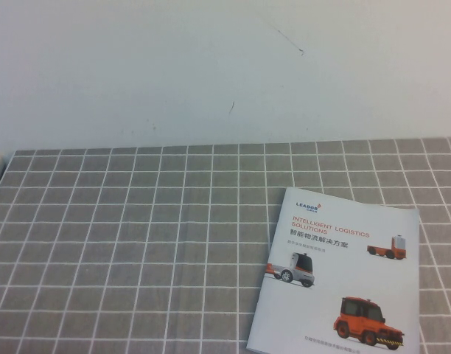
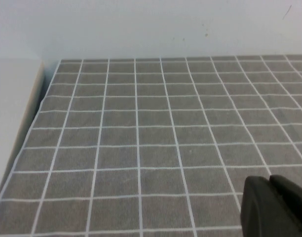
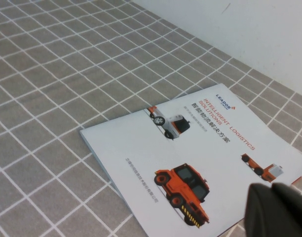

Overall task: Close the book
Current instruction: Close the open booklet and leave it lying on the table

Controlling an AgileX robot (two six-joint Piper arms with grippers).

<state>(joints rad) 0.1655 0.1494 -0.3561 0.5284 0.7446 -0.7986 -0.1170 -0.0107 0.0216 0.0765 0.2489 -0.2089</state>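
Your book [image 1: 342, 274] lies cover-up at the high view's lower right, seemingly shut already, so a needless push could skid it off the surface [image 1: 130, 243]. The right claw [image 3: 279, 210] hangs over its corner, the left claw [image 2: 277, 207] over bare surface (apart or together, I cannot tell).

soft, flat, even light on the grey checked cloth [image 1: 137, 243]; black left gripper [image 2: 272, 197] and black right gripper [image 3: 277, 202] blur near their cameras.

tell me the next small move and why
Probably just pull back the right tool, which hovers by the book: the book lies shut, cover up, flat on the cloth. The left tool hangs over the cloth.
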